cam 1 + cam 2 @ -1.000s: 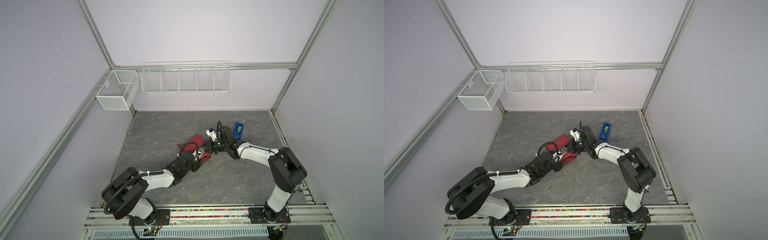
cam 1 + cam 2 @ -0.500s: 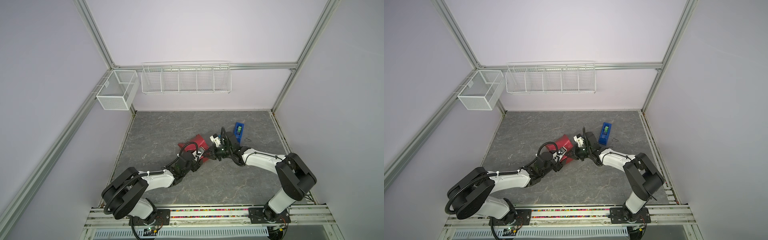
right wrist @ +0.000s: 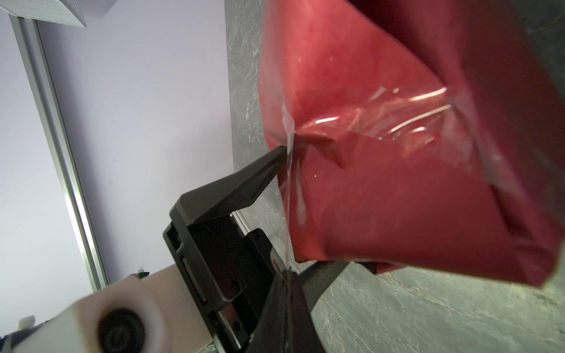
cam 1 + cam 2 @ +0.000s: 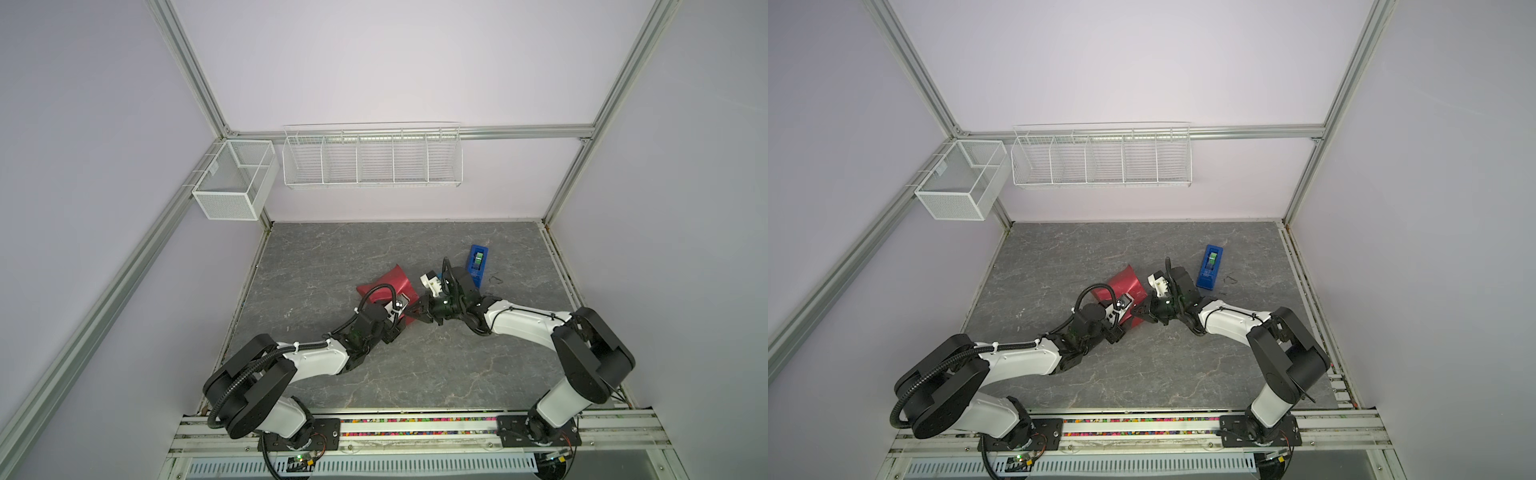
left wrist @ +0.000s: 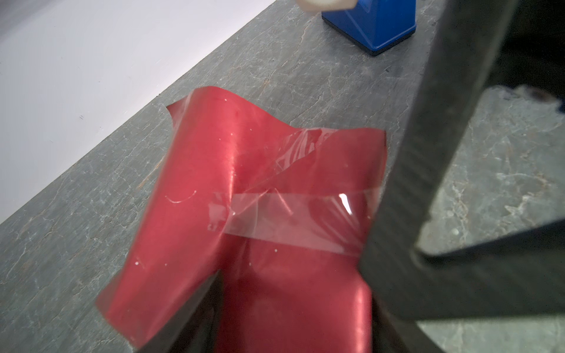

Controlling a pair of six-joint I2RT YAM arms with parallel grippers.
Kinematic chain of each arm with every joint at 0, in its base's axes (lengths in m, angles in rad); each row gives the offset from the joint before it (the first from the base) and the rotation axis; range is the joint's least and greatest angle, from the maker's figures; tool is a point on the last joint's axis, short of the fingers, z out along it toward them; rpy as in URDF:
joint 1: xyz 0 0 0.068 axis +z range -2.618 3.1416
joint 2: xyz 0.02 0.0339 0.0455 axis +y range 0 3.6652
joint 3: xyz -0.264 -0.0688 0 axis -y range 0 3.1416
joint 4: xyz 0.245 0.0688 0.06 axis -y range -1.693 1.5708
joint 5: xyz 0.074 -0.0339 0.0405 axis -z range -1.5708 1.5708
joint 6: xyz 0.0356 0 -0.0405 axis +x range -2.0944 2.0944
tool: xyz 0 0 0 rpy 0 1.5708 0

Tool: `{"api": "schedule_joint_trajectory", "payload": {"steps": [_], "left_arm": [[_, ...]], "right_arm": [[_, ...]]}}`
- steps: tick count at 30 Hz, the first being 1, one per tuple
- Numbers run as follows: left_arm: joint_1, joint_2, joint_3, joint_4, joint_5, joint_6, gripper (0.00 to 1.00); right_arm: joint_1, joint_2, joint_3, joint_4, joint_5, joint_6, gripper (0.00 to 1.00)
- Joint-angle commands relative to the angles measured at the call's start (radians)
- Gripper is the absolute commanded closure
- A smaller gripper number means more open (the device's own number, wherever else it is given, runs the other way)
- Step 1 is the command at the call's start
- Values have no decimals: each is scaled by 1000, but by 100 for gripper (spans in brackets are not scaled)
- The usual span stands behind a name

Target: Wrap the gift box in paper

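The red paper (image 4: 390,282) (image 4: 1126,286) is folded round a block-shaped bundle at mid-table, and its far end stands up loose. The gift box itself is hidden inside the paper. My left gripper (image 4: 398,319) (image 4: 1120,323) (image 5: 293,308) is closed across the wrapped bundle, one finger on each side. Clear tape (image 5: 293,220) crosses the paper seam. My right gripper (image 4: 412,311) (image 4: 1136,314) (image 3: 286,276) is shut at the bundle's right corner. It pinches a clear tape strip (image 3: 289,183) that runs up onto the paper (image 3: 397,189).
A bright-blue tape dispenser (image 4: 478,261) (image 4: 1210,266) (image 5: 371,26) with a green roll stands just behind the right wrist. White wire baskets (image 4: 372,156) hang on the back wall, and a mesh one (image 4: 232,180) hangs on the left wall. The grey stone tabletop (image 4: 415,374) lies all round.
My right gripper has shifted a little towards the table's near edge, along the bundle's right side, staying shut. The paper's far end has lifted. The left gripper has kept its hold and place.
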Motion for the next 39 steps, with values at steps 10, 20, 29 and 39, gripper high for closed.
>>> {"api": "schedule_joint_trajectory", "payload": {"steps": [10,20,29,39], "left_arm": [[0,9,-6,-7,-16,-13,30],[0,8,-5,-9,-17,-15,30],[0,11,-1,-12,-20,-17,30],[0,8,-3,-12,-26,-20,30]], "right_arm": [[5,-113,42,-65,32,-4,93],[4,-123,48,-116,40,-31,93],[-56,-208,64,-272,77,-130,93],[-161,-269,65,-371,67,-203,93]]}}
